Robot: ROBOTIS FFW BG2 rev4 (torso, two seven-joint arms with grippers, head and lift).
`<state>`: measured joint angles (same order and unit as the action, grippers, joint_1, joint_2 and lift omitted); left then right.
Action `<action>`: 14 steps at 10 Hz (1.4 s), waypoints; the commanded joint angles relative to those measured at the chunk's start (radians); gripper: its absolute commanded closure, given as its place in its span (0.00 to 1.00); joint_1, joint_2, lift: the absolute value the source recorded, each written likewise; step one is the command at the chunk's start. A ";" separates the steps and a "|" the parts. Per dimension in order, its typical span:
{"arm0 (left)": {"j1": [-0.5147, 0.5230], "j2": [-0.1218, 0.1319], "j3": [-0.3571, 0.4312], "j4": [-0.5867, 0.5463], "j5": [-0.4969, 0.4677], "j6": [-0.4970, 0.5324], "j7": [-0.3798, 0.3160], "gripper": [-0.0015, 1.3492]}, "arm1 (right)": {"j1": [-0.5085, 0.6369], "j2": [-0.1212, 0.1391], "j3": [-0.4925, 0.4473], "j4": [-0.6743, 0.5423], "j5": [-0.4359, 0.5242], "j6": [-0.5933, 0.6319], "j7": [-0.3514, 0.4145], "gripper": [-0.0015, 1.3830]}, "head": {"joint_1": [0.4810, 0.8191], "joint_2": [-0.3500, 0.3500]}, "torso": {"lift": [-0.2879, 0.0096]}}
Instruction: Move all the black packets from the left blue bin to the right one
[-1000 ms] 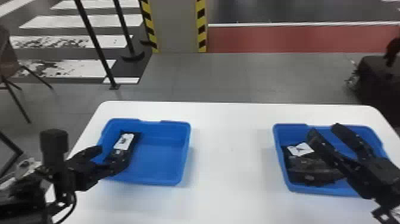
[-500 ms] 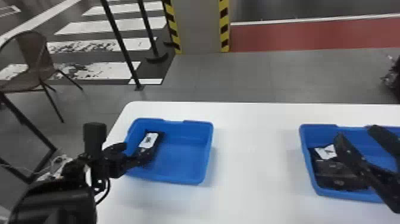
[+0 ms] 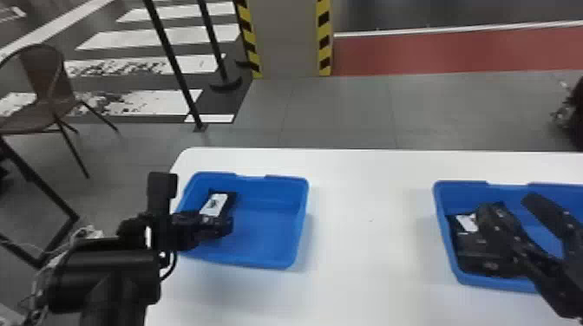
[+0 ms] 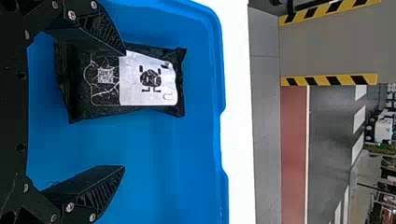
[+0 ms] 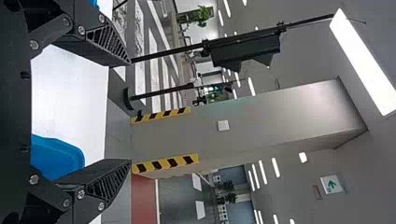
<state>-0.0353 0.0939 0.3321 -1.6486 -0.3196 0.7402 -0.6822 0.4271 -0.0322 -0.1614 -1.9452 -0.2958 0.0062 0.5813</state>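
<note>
Black packets (image 3: 481, 258) are held in the right bin (image 3: 447, 229), their number unclear; one packet (image 4: 105, 100) is left to be moved from the left bin (image 3: 269, 225). The left gripper (image 4: 124, 110) is spread over it, nothing grasped; the right gripper (image 5: 130, 112) is also parted and empty. Both bins are carried by a white worktop (image 3: 368, 242), beyond which a chair (image 3: 45, 91) and a striped pillar (image 3: 288, 39) are seen.

Brown chair (image 3: 39, 113) and stripey-edged pillar (image 3: 286, 39) chilling out back
Chair's off past the left fingers (image 3: 217, 225), further left; black pole (image 3: 173, 63) is beyond them too, and the pillar's way out there, between those and the right fingers (image 3: 547, 212).
</note>
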 commanded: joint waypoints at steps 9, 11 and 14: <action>0.006 -0.013 -0.004 -0.127 -0.119 0.143 0.041 0.09 | -0.008 0.000 0.006 0.020 -0.037 0.028 0.005 0.22 | 0.63 0.81 | 0.60; -0.038 0.010 -0.036 -0.056 -0.124 0.136 0.039 0.09 | -0.008 -0.002 0.008 0.022 -0.039 0.031 0.009 0.22 | 0.63 0.83 | 0.60; -0.060 0.021 -0.070 -0.029 -0.107 0.141 0.039 0.10 | -0.012 -0.002 0.008 0.027 -0.042 0.031 0.012 0.22 | 0.63 0.80 | 0.60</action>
<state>-0.0949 0.1168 0.2623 -1.6784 -0.4275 0.8799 -0.6427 0.4150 -0.0331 -0.1536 -1.9198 -0.3375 0.0368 0.5930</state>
